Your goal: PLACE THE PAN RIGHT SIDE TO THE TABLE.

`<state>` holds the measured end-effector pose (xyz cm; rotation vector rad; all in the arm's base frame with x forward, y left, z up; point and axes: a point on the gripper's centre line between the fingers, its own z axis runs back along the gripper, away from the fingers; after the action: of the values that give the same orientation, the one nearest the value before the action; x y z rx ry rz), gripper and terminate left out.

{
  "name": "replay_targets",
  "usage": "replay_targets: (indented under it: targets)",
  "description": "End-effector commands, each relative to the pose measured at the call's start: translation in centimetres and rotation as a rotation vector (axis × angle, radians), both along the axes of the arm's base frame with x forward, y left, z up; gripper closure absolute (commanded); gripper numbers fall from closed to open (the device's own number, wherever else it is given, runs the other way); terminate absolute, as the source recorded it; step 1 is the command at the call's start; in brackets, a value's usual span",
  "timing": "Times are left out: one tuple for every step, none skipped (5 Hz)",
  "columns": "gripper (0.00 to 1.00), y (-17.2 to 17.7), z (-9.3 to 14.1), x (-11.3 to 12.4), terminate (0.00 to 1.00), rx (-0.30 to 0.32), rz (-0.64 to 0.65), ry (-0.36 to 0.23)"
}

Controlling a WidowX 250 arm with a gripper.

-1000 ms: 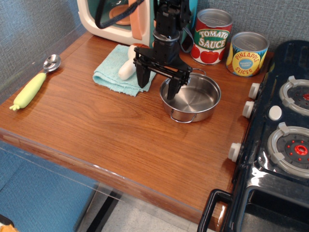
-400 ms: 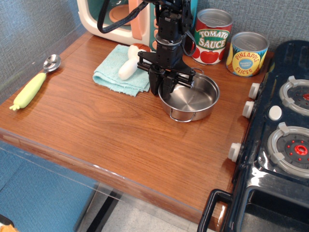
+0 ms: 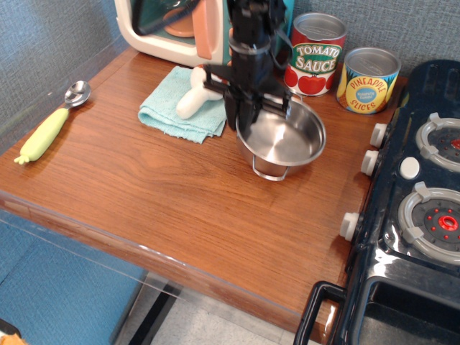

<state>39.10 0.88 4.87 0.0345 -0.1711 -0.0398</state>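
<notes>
The pan [image 3: 284,140] is a small shiny steel pot with wire loop handles, at the back right of the brown wood table [image 3: 165,208]. My black gripper [image 3: 244,115] is shut on the pan's left rim and holds it lifted and tilted, its left side higher, its front handle hanging just above the table. The arm comes down from the top of the view.
A teal cloth [image 3: 176,108] with a white object on it lies left of the pan. A tomato sauce can [image 3: 315,54] and a pineapple can [image 3: 368,79] stand behind. A black toy stove [image 3: 417,208] is at right. A yellow-handled spoon [image 3: 50,126] lies far left.
My gripper went from open over the pan's left rim to shut on it, then rose, lifting and tilting the pan off the table.
</notes>
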Motion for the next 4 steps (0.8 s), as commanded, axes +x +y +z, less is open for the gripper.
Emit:
replay_targets:
  targets:
    - [1.0,1.2,4.7,-2.5,0.0,-0.01,-0.054,-0.125]
    - [1.0,1.7,2.4,-4.6,0.0,0.004,-0.102,-0.054]
    - [1.0,1.5,1.1,-5.9,0.0,0.003,-0.144,-0.011]
    - [1.0,1.0,0.1,-6.7,0.0,0.011,-0.166,0.029]
